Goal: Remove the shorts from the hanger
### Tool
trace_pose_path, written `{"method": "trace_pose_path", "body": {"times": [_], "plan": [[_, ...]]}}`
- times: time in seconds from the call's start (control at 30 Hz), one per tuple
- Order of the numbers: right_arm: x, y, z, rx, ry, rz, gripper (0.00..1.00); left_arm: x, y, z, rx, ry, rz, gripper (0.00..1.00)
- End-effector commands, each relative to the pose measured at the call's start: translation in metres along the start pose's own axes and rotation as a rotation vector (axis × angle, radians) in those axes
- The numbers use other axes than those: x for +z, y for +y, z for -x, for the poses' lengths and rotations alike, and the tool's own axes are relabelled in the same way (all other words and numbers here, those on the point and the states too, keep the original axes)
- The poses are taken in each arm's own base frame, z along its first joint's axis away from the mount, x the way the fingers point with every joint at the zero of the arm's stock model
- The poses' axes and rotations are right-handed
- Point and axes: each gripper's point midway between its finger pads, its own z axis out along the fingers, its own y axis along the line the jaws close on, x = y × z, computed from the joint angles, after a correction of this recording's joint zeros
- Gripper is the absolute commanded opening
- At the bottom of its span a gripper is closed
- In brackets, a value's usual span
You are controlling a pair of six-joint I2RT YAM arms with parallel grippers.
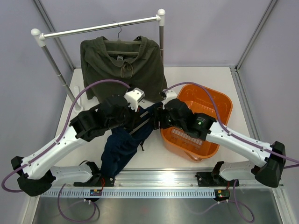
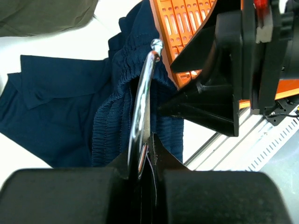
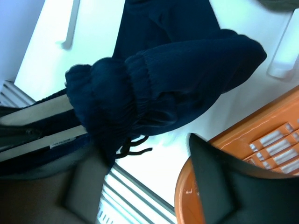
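Note:
Olive-green shorts with a front drawstring hang on a hanger from the rail at the back, untouched. A second pair, navy-blue shorts, droops between the arms over the table. My left gripper is shut on the chrome hanger hook that rises out of the navy elastic waistband. My right gripper is open. One of its fingers stands over the basket rim, and the bunched navy waistband and its dark drawstring lie by the other.
An orange slatted basket stands right of centre under the right arm. The rack's uprights rise at the back left and back centre. A slotted metal rail runs along the near table edge.

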Motion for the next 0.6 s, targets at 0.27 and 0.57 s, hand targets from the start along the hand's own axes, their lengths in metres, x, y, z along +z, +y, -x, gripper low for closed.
{"method": "trace_pose_path", "body": {"times": [0.27, 0.57], "plan": [[-0.015, 0.007, 0.054, 0.013, -0.168, -0.052, 0.10, -0.013, -0.006, 0.021, -0.005, -0.097, -0.010, 0.00], [-0.036, -0.035, 0.096, -0.007, -0.276, -0.310, 0.01, -0.020, -0.014, 0.006, 0.035, -0.058, -0.022, 0.00]]}}
